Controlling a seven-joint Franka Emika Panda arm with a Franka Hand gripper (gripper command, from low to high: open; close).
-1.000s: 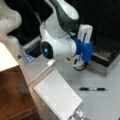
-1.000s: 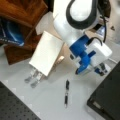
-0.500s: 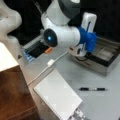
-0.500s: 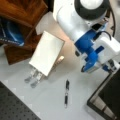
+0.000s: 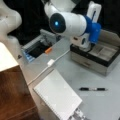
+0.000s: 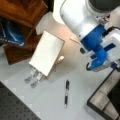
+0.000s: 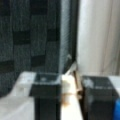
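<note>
We find the tabletop [image 5: 75,67] carrying a compartment tray [image 5: 100,56], a notepad [image 5: 57,96] and a pen [image 5: 92,89] apart near a front view's bottom. Above the tray, the pincer [image 7: 71,86] grips the edge of its lid.

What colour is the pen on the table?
The pen is black with a pale middle band, clearest in a front view, lying away from the gripper.
</note>
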